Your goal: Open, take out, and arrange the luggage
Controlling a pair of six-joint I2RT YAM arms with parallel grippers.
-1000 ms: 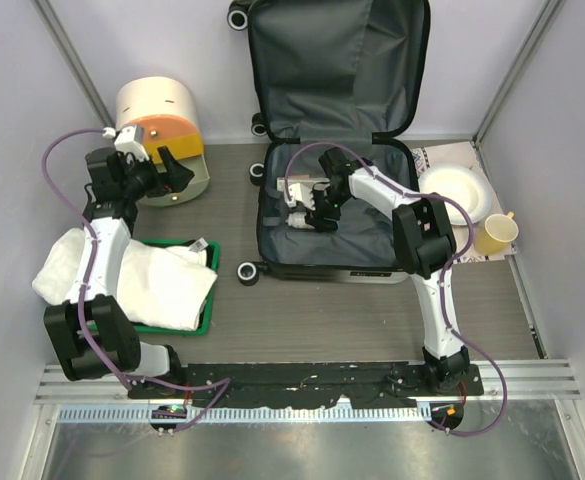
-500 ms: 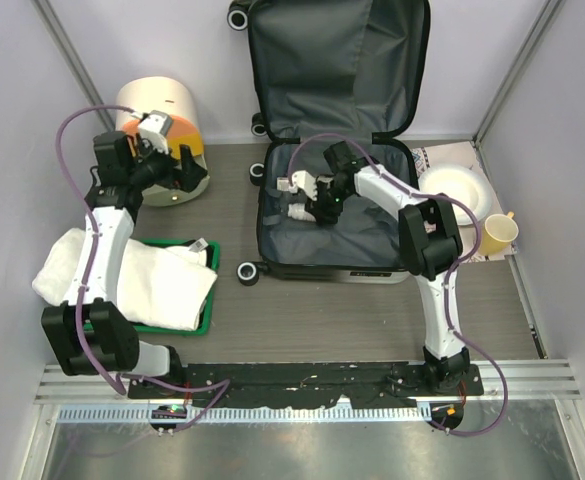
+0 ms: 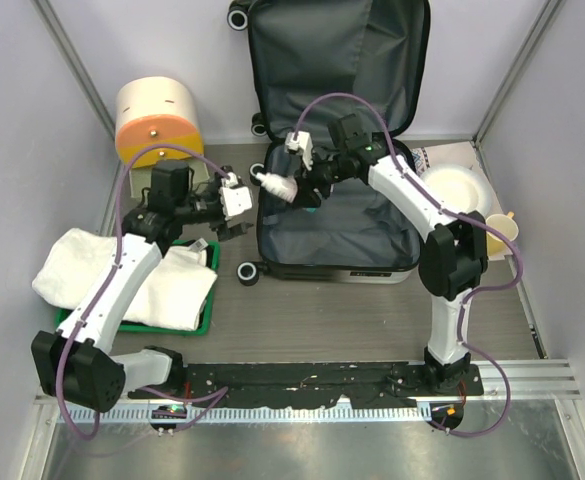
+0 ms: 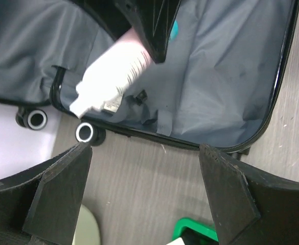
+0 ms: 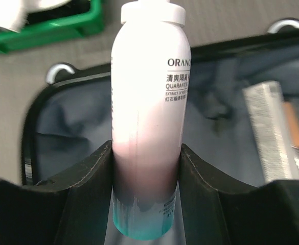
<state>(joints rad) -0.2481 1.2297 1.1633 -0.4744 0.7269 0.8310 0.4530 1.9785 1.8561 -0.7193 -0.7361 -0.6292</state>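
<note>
Overhead and wrist views, read near to far. At 8 o'clock: one green tray [image 3: 212,300] carrying one folded white towel [image 3: 122,280]. Just beyond it: left gripper [image 3: 240,212], swung over within the last second from the one cream-and-orange cylinder [image 3: 157,118] at 10 o'clock to the 9 o'clock side of the luggage [image 3: 367,238]; jaws spread wide, empty, facing the case. At 12 o'clock from the arm bases: one luggage, lying open on the table, lid propped against the back wall, four black wheels showing along its 9 o'clock edge. Above its 10 o'clock corner: right gripper [image 5: 145,153], pinching one white-to-pink bottle [image 5: 148,87] around the lower body, raised from the grey lining to above the rim during that same second, white cap pointing toward the left gripper. Judged meaning: opening finished, taking-out under way, a hand-over or set-down on the tray side likely next, arranging of this bottle not yet done. Remaining inside the case, seen from the right wrist: one silver-grey bar [image 5: 269,127] with one orange-brown strip beside it, identity unclear. At 3 o'clock: one white plate [image 3: 455,190] and one yellow cup [image 3: 499,232].
</note>
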